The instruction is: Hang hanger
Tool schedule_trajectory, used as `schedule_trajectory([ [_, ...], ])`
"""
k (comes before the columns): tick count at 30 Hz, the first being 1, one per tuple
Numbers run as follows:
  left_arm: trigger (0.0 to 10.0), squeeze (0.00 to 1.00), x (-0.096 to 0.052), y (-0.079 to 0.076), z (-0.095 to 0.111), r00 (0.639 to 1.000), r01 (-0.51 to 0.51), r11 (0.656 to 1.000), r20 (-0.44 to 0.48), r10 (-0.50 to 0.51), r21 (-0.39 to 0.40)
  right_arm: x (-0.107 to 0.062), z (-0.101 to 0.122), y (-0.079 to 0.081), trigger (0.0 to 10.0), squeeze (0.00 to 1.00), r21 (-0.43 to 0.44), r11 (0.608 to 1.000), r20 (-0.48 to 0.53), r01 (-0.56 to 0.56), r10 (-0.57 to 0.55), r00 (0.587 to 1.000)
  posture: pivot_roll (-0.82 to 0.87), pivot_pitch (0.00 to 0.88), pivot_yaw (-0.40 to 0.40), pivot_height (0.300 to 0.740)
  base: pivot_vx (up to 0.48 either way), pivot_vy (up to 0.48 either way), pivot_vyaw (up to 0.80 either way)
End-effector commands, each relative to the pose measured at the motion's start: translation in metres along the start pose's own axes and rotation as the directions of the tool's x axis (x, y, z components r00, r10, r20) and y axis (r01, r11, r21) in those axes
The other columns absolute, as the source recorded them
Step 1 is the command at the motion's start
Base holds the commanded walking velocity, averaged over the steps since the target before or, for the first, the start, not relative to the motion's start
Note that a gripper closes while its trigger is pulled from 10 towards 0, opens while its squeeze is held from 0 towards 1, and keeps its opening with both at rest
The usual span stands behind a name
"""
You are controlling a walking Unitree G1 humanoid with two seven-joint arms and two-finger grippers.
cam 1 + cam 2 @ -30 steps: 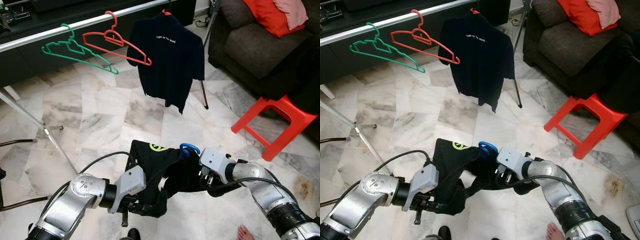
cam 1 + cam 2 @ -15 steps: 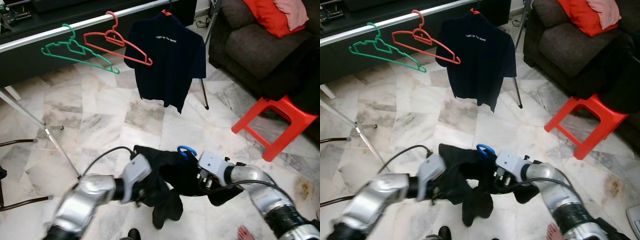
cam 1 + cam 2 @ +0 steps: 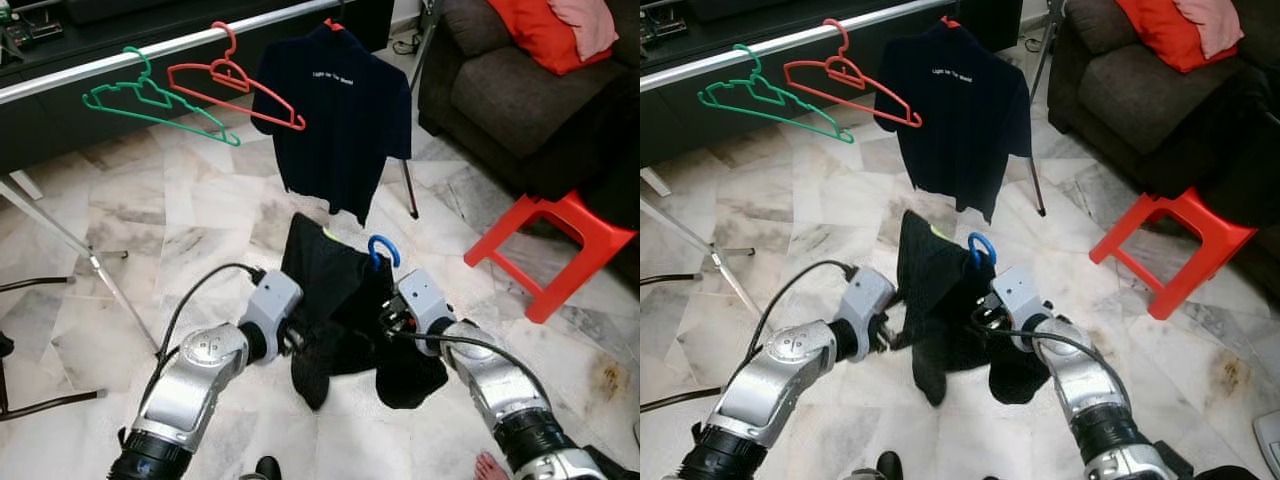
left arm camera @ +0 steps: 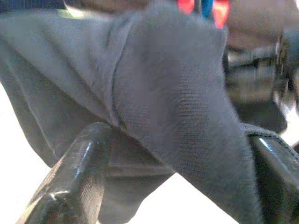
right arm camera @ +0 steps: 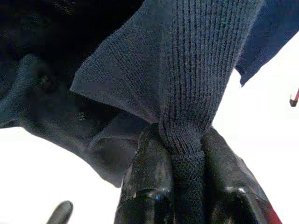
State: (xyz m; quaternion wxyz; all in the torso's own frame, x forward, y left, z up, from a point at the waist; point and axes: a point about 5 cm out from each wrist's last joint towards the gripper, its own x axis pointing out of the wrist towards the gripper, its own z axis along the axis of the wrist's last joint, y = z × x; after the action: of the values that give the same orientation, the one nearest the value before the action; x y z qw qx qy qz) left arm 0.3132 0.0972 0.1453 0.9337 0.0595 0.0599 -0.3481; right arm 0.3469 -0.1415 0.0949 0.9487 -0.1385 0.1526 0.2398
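- The black fabric shirt with a yellow-green mark [image 3: 335, 300] hangs in the air in front of the robot, held between both arms above the white marble floor [image 3: 200, 230].
- The blue plastic hanger hook [image 3: 383, 250] projects from the top of the shirt, just above the right arm's wrist.
- The right gripper [image 5: 184, 186] is clenched on a ribbed fold of the shirt; the fabric is pinched between its two black fingers [image 5: 149, 186].
- The left gripper [image 4: 173, 186] has shirt fabric draped between its two fingers [image 4: 79, 177], which stand apart; whether they actually clamp the cloth cannot be determined.
- The silver metal clothes rail [image 3: 180, 45] runs across the upper part of the scene, beyond the shirt.
- On the rail hang an empty green plastic hanger [image 3: 150, 100], an empty red plastic hanger [image 3: 235, 85] beside it, and a dark navy polo shirt with white chest lettering [image 3: 340, 120].
- A red plastic stool [image 3: 550, 250] stands on the floor to the right, near a dark grey sofa [image 3: 520, 90] with an orange cushion [image 3: 545, 30].
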Motion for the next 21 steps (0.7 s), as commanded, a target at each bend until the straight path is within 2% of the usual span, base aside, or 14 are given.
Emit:
schedule_trajectory([
  [1,10.0,1.0,0.001,-0.003,0.014,0.997,-0.022,0.999,0.073,0.02,0.029,-0.002,0.009,-0.001,0.0,0.0,0.053,0.998,0.084,0.027,-0.031,0.996,-0.02,0.202,0.005,0.74,0.0,0.0,0.0],
  [7,10.0,1.0,0.003,-0.005,0.022,0.991,-0.062,0.997,0.122,0.056,0.04,0.0,0.013,0.007,0.0,0.0,0.13,0.991,0.135,0.019,-0.037,0.99,-0.02,0.204,-0.003,0.74,0.0,0.0,0.0],
  [8,10.0,1.0,0.001,-0.008,0.024,0.99,-0.033,0.998,0.139,0.025,0.057,0.0,0.014,0.008,0.0,0.0,0.175,0.984,0.152,0.021,-0.048,0.987,-0.02,0.208,-0.004,0.74,0.0,0.0,0.0],
  [10,10.0,1.0,0.0,-0.01,0.025,0.989,-0.006,0.998,0.15,-0.004,0.069,0.0,0.014,0.008,0.0,0.0,0.194,0.981,0.153,0.026,-0.056,0.987,-0.02,0.21,-0.006,0.74,0.0,0.0,0.0],
  [12,10.0,1.0,-0.006,-0.018,0.027,0.98,0.071,0.988,0.173,-0.095,0.135,0.0,0.013,0.005,0.0,0.0,0.23,0.972,0.147,0.054,-0.09,0.985,-0.02,0.211,-0.008,0.74,0.0,0.0,0.0],
  [13,10.0,0.0,-0.009,-0.014,0.028,0.984,0.048,0.973,0.155,-0.084,0.226,0.0,0.014,0.002,0.0,0.0,0.249,0.966,0.15,0.07,-0.11,0.983,-0.02,0.211,-0.012,0.74,0.0,0.0,0.0],
  [15,10.0,0.0,-0.01,-0.002,0.027,0.993,-0.039,0.944,0.117,0.0,0.329,0.0,0.017,-0.002,0.0,0.0,0.282,0.954,0.154,0.1,-0.148,0.977,-0.01,0.213,-0.013,0.74,0.0,0.0,0.0],
  [16,10.0,0.0,-0.01,0.009,0.028,0.989,-0.124,0.924,0.116,0.087,0.363,0.0,0.018,-0.004,0.0,0.0,0.3,0.948,0.154,0.104,-0.155,0.976,-0.01,0.211,-0.015,0.74,0.0,0.0,0.0],
  [18,10.0,0.0,-0.013,0.025,0.036,0.966,-0.248,0.892,0.169,0.196,0.378,0.001,0.014,-0.006,0.0,0.0,0.298,0.949,0.12,0.107,-0.148,0.982,-0.01,0.214,-0.017,0.74,0.0,0.0,0.0],
  [20,10.0,0.0,-0.014,0.024,0.039,0.964,-0.243,0.902,0.193,0.183,0.356,0.001,0.01,-0.006,0.0,0.0,0.289,0.951,0.095,0.108,-0.14,0.986,-0.01,0.214,-0.017,0.74,0.0,0.0,0.0],
  [21,10.0,0.0,-0.015,0.022,0.041,0.968,-0.218,0.9,0.203,0.15,0.377,0.002,0.008,-0.005,0.0,0.0,0.275,0.955,0.085,0.111,-0.139,0.987,-0.01,0.214,-0.02,0.74,0.0,0.0,0.0],
])
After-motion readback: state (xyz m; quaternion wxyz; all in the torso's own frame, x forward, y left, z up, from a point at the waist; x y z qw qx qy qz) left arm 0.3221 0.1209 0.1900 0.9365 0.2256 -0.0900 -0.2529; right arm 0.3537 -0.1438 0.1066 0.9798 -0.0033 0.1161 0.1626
